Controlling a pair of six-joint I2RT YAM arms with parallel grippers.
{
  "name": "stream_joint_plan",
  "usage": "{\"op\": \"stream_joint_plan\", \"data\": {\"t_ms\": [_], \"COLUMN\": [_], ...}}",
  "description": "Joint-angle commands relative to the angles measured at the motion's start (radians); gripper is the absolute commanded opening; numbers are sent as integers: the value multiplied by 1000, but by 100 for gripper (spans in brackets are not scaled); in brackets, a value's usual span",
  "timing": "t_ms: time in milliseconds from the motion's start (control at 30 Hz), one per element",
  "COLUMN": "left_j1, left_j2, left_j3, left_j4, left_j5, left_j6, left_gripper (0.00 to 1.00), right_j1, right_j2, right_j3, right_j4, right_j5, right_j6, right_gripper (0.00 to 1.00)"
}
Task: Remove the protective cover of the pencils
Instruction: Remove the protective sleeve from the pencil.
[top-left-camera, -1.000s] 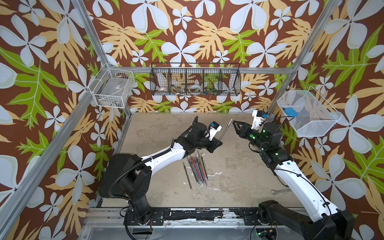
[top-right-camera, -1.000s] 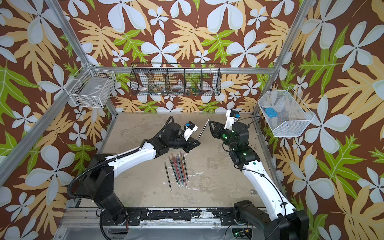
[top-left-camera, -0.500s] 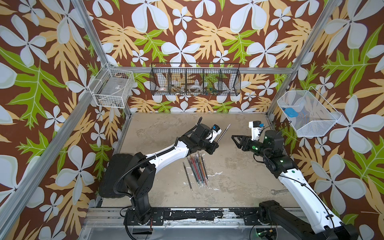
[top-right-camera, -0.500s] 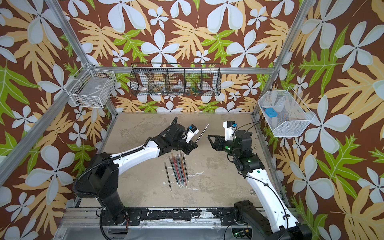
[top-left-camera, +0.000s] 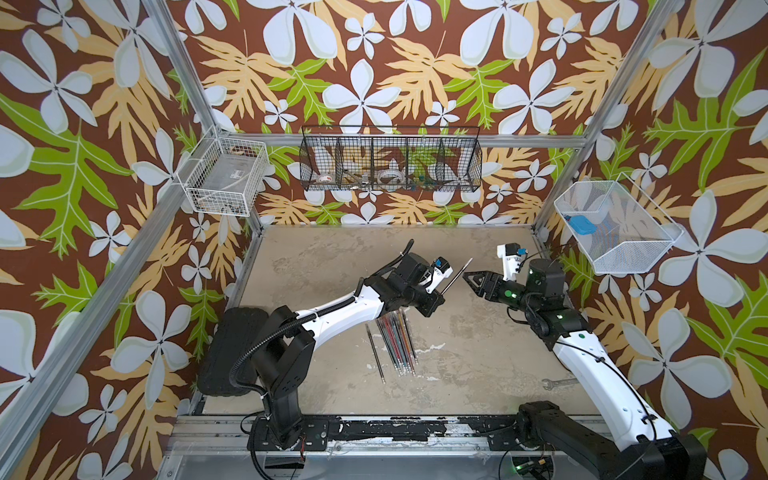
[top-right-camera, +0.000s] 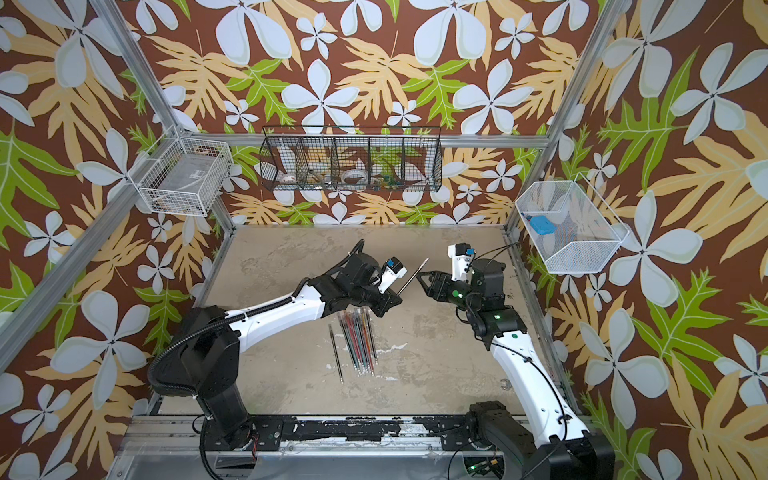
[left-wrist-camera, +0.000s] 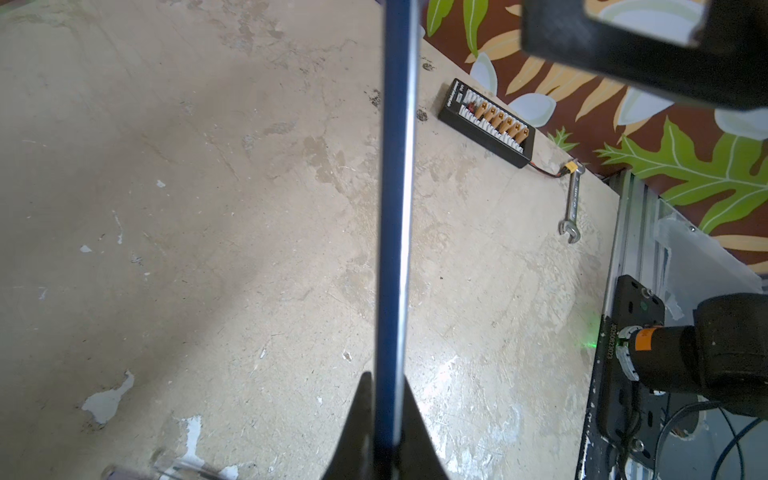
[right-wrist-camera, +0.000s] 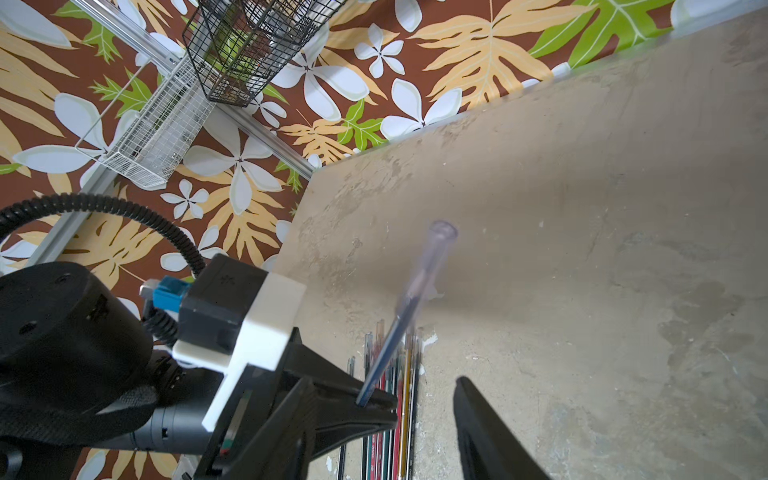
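My left gripper (top-left-camera: 439, 296) (top-right-camera: 397, 296) (left-wrist-camera: 386, 415) is shut on one blue pencil (left-wrist-camera: 395, 208) (right-wrist-camera: 395, 340) near its lower end, holding it slanted up over the table. A smoky-translucent protective cover (right-wrist-camera: 441, 235) sits on its raised tip (top-left-camera: 470, 262) (top-right-camera: 425, 262). My right gripper (top-left-camera: 467, 276) (top-right-camera: 422, 276) (right-wrist-camera: 385, 379) is open, just below and beside that tip, touching nothing. The other pencils (top-left-camera: 397, 340) (top-right-camera: 359, 340) lie bundled on the table under the left gripper, with one dark pencil (top-left-camera: 375, 353) a little apart.
A wrench (top-left-camera: 559, 382) (left-wrist-camera: 572, 203) lies near the table's right front. A black connector board (left-wrist-camera: 488, 124) sits by the right wall. Wire baskets hang on the walls: white (top-left-camera: 224, 178), black (top-left-camera: 390, 166), white mesh (top-left-camera: 615, 228).
My right gripper has dropped away from the pencil's tip and its jaws stand wider. The left gripper has shifted slightly with the pencil still in it.
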Motion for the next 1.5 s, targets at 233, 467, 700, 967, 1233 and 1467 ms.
{"op": "stream_joint_plan", "data": {"t_ms": [233, 467, 700, 967, 1233, 1467], "left_j1": [-19, -26, -30, -30, -31, -33], "left_j2": [12, 6, 1, 2, 2, -1], "left_j3": [18, 18, 16, 18, 18, 18], "left_j4": [-28, -29, -29, -29, -29, -30], "left_j5": [-7, -2, -3, -5, -4, -6], "left_j6": [26, 27, 29, 29, 27, 29], "left_gripper": [0, 0, 0, 0, 0, 0], "right_j1": [0, 0, 0, -1, -13, -14], "right_j2": [16, 41, 58, 42, 63, 80], "right_j3": [3, 10, 12, 22, 25, 24], "right_j4": [20, 34, 50, 39, 68, 102], "right_j5": [45, 26, 18, 63, 67, 53], "right_j6": [22, 41, 56, 55, 93, 122], "right_gripper": [59, 55, 52, 40, 39, 25]}}
